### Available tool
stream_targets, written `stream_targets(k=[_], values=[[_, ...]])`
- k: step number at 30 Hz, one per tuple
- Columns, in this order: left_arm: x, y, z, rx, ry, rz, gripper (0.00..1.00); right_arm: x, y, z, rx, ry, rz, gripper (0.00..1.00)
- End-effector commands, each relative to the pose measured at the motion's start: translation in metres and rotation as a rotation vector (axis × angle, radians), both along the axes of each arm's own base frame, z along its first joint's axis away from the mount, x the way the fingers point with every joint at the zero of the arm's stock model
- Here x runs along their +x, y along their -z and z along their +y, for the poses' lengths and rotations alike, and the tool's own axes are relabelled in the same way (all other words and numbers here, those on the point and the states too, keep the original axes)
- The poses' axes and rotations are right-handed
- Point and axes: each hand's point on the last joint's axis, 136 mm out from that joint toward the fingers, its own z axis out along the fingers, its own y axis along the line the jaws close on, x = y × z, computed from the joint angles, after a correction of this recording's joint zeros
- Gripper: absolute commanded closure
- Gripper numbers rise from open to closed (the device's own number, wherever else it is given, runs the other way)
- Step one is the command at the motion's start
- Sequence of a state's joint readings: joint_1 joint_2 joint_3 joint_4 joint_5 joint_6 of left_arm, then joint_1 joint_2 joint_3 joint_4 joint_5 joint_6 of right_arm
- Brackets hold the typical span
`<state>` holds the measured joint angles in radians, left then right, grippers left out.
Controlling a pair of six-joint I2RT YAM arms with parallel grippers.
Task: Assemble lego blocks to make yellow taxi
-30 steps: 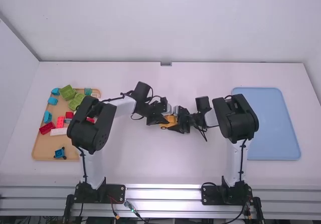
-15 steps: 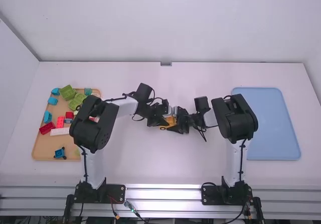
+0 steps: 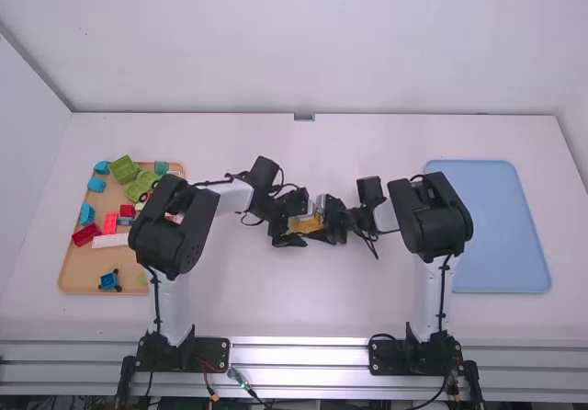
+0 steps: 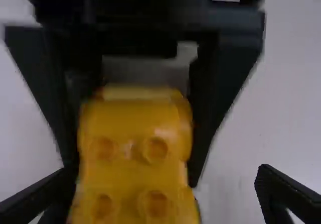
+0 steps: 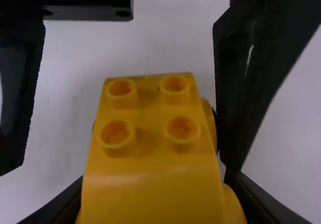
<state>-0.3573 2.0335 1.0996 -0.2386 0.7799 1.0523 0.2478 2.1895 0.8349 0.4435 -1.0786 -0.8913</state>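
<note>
Two trays: tan tray (image 3: 81, 267) left, blue tray (image 3: 489, 226) right
Black left gripper (image 3: 299, 225): apart, around yellow plastic taxi (image 5: 150, 179)
Black right gripper (image 3: 323, 222): clamped on taxi
Taxi's long axis: left-right

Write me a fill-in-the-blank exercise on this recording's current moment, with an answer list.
1. The right gripper has its jaws closed on a lego piece whose colour is ____.
2. The left gripper has its jaws not shut but ____.
3. The empty-looking tray beyond the right arm is coloured ____.
4. The longest block to be seen in the tan tray is ____.

Missing words: yellow; open; blue; white.
</note>
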Motion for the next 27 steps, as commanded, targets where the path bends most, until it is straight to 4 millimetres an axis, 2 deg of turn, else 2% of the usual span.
stream_targets(k=[1, 11, 18, 23, 27], values=[[-0.008, 0.014, 0.007, 0.049, -0.002, 0.024, 0.01, 0.006, 0.006, -0.003, -0.028, 0.029, 0.013, 0.44], [0.015, -0.024, 0.031, 0.017, -0.078, -0.048, 0.01, 0.006, 0.006, -0.003, -0.028, 0.034, 0.024, 0.44], [0.028, -0.058, 0.061, -0.026, -0.162, -0.071, 0.01, 0.006, 0.006, -0.003, -0.028, 0.034, 0.023, 0.44], [0.035, -0.087, 0.085, -0.136, -0.227, -0.099, 0.01, 0.007, 0.006, -0.003, -0.026, 0.034, 0.019, 0.44], [0.043, -0.086, 0.098, -0.178, -0.322, -0.080, 0.01, 0.012, 0.002, -0.002, -0.021, 0.046, 0.031, 0.44]])
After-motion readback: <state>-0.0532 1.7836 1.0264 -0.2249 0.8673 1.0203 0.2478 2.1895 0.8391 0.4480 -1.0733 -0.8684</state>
